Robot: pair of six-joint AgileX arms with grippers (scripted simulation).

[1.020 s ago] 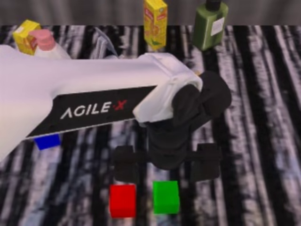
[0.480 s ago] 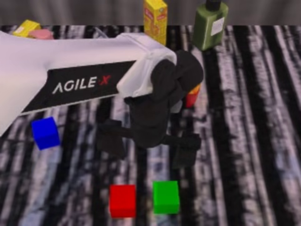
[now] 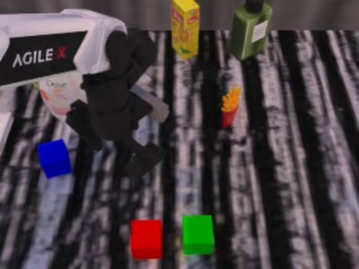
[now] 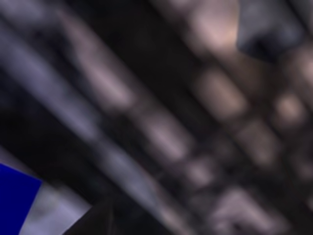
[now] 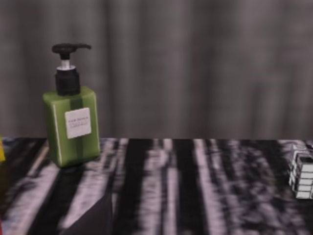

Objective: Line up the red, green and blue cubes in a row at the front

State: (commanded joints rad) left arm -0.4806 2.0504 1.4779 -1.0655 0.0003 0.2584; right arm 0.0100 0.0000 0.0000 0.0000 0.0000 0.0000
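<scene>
at the front edge, glossy red cube (image 3: 146, 238) and green cube (image 3: 198, 234) sit just apart.

The red cube (image 3: 146, 239) and the green cube (image 3: 198, 234) stand side by side at the front edge, near 6 o'clock, with a small gap. The blue cube (image 3: 54, 158) lies apart at 9 o'clock. The left gripper (image 3: 115, 143) hangs just to its right. The fries carton (image 3: 229, 107) stands near the centre, toward 1 o'clock. The juice box (image 3: 185, 27) and the pump bottle (image 3: 251, 29) stand at the back, near 12 and 1 o'clock.
</scene>
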